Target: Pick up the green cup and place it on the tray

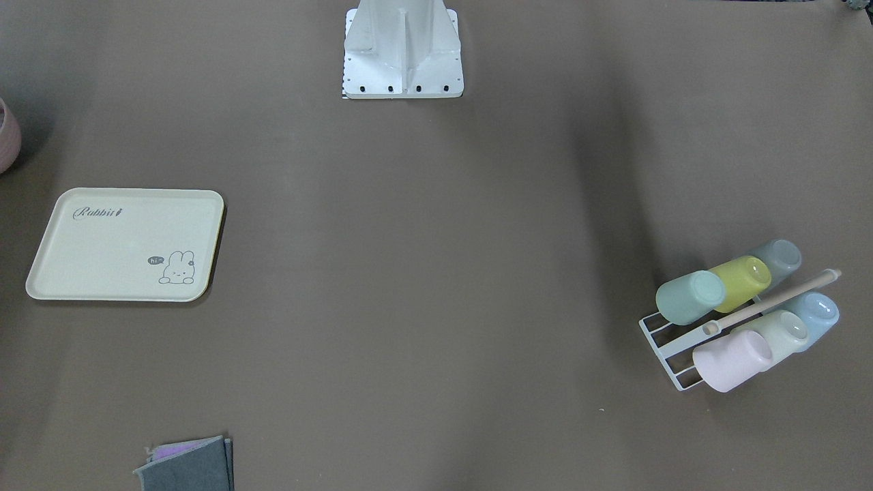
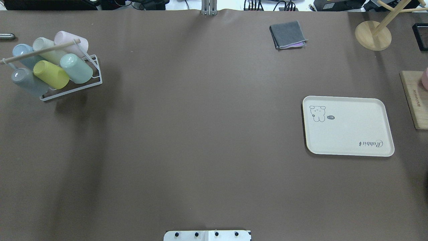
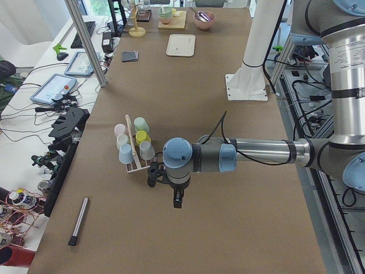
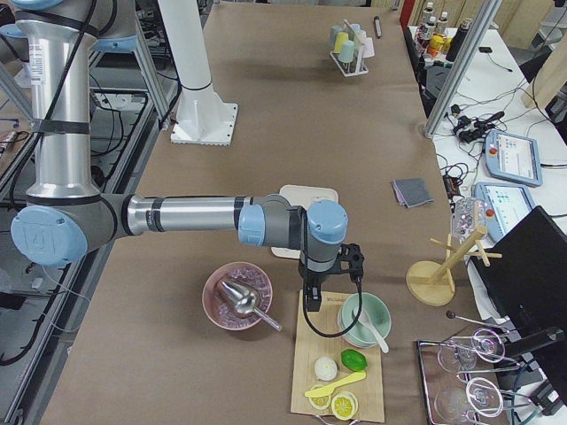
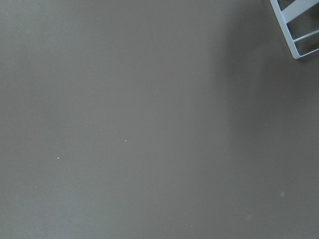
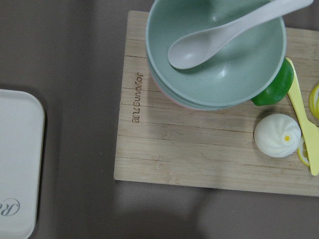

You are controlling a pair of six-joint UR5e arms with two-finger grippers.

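Note:
The green cup (image 1: 690,297) is mint-teal and stands upside down in a white wire rack (image 1: 658,334) with several other cups, next to a yellow-green one (image 1: 742,281). It also shows in the overhead view (image 2: 77,68) and the left side view (image 3: 141,124). The cream tray (image 1: 123,245) with "Rabbit" script lies bare far across the table (image 2: 347,127), its edge in the right wrist view (image 6: 17,159). My left gripper (image 3: 178,203) hangs above the table just short of the rack; my right gripper (image 4: 309,304) hangs over a wooden board beside the tray. I cannot tell whether either is open or shut.
The wooden board (image 6: 199,149) carries stacked green bowls (image 6: 214,55) with a white spoon, a bun and fruit. A pink bowl (image 4: 237,297) sits beside it. A folded grey cloth (image 2: 287,35) and a wooden stand (image 2: 372,35) are at the far edge. A rack corner (image 5: 294,35) shows in the left wrist view.

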